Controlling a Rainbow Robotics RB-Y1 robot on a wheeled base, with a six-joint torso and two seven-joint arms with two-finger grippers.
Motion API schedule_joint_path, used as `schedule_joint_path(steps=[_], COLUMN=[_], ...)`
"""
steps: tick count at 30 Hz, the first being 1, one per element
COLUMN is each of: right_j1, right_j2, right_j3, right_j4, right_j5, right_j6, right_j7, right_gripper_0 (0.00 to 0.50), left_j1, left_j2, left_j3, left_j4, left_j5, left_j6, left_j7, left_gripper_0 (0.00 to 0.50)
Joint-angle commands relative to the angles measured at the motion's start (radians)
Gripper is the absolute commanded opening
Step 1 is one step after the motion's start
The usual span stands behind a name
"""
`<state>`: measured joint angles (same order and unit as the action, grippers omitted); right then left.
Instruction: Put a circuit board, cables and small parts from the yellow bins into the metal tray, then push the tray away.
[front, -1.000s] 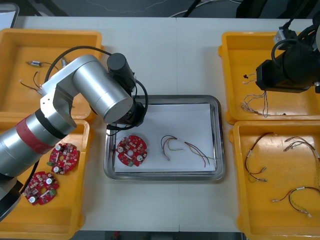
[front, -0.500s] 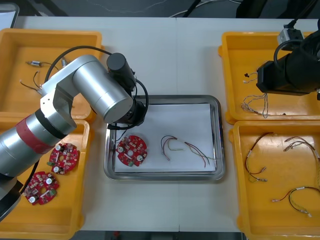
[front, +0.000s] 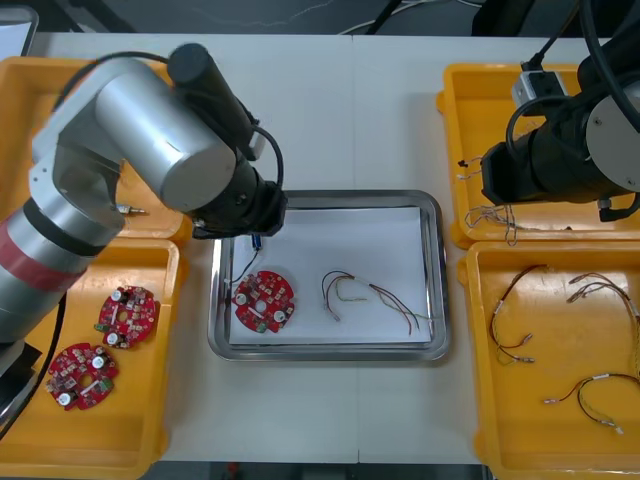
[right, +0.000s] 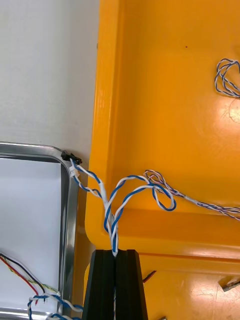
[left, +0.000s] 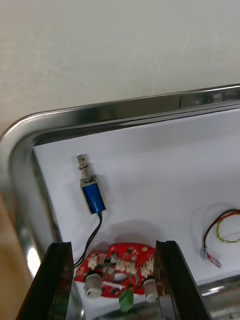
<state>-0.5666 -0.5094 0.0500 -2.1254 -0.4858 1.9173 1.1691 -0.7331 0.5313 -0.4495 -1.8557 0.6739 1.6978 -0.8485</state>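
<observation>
My left gripper (left: 112, 245) hangs open over the metal tray's (front: 325, 350) left end; circuit board (front: 263, 299) and small metal part (left: 93, 192) below it; red cables (front: 345, 290) mid-tray; right gripper (right: 115, 252) pinches the blue and white cable (right: 131, 181) over the yellow bin's (right: 165, 100) rim; light table (front: 350, 110).

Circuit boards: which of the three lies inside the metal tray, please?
The circuit board nearest the left fingers; the other two share a yellow bin.

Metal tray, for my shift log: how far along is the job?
Done: circuit board, red and yellow cables and a small metal part lie in the metal tray. In hand: right gripper, over the far right bin, shut on a blue and white cable. Left gripper open above the board. Left: that cable, then the push.
</observation>
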Motion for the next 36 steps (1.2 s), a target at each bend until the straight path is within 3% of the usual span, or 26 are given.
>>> schedule_joint_path(steps=[1, 7, 13, 23, 27, 36], right_j1=[0.008, 0.007, 0.007, -0.047, -0.07, -0.111], right_j2=[0.009, 0.008, -0.02, -0.095, -0.101, -0.101], right_j3=[0.007, 0.008, 0.042, 0.234, 0.269, 0.306], right_j4=[-0.042, -0.044, -0.042, -0.042, -0.033, 0.058], right_j5=[-0.02, -0.102, -0.218, -0.243, -0.254, -0.321], right_j6=[0.003, 0.003, 0.003, 0.003, -0.012, -0.124], right_j7=[-0.054, -0.054, -0.034, 0.015, 0.139, 0.422], right_gripper_0=[0.0, 0.0, 0.0, 0.0, 0.0, 0.0], left_j1=[-0.009, -0.008, -0.008, -0.008, -0.008, -0.008], left_j2=[0.078, 0.116, 0.136, 0.15, 0.148, 0.156], left_j3=[0.115, 0.249, 0.341, 0.456, 0.505, 0.535], left_j4=[-0.079, -0.066, -0.004, 0.119, 0.176, 0.254], left_j5=[0.053, 0.072, 0.069, -0.039, -0.074, -0.108], left_j6=[0.088, 0.18, 0.197, 0.197, 0.187, 0.174], left_j7=[0.04, -0.087, -0.179, -0.368, -0.429, -0.425], left_gripper_0=[0.469, 0.475, 0.476, 0.475, 0.475, 0.475])
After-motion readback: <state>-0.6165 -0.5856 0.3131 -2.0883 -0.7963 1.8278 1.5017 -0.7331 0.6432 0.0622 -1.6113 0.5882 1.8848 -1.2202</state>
